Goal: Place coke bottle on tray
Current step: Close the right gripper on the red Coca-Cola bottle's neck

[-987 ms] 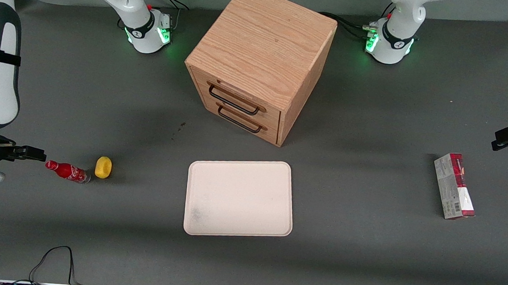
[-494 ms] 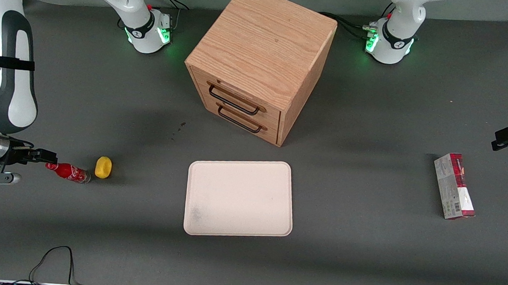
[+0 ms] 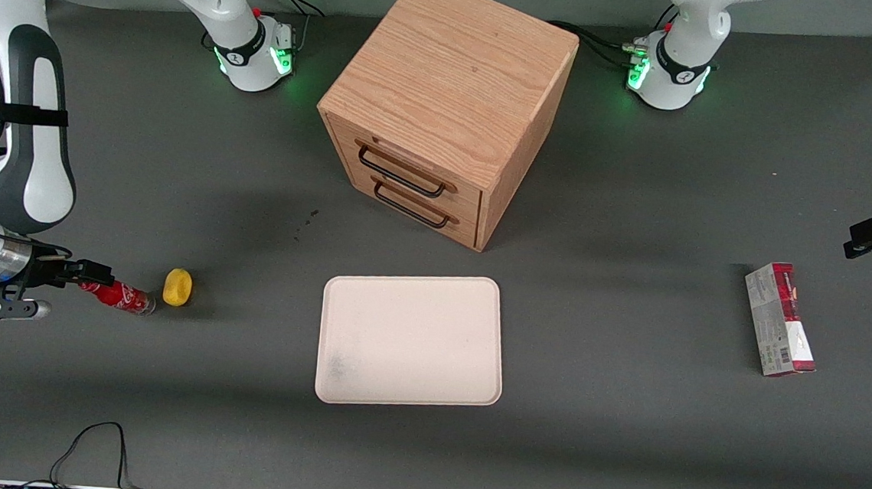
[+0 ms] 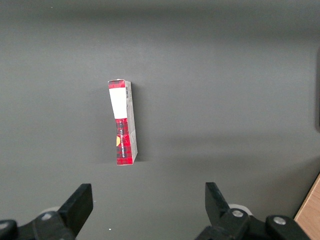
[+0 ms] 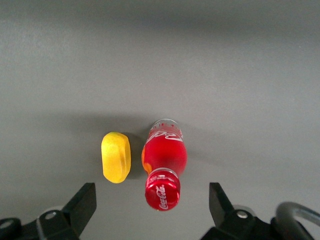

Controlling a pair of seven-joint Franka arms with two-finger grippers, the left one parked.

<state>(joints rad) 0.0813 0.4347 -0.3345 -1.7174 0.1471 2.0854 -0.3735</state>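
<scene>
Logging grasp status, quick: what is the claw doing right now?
Right claw: open, holding nothing, its fingers not yet around the coke bottle standing upright on the table.

The right arm reaches toward the working arm's end of the tabletop; its wrist is bent so the hand (image 3: 88, 279) points nearly straight down, well above the surface; the two fingers (image 5: 82, 202) stand spread wide apart, gripping nothing.

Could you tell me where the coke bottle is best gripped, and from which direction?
Probably around the red body, coming down from above. The coke bottle stands upright on the table, cap toward the open gripper, whose fingers are not yet around it. The yellow lump sits close beside the body, so that finger should enter the narrow gap carefully.
</scene>
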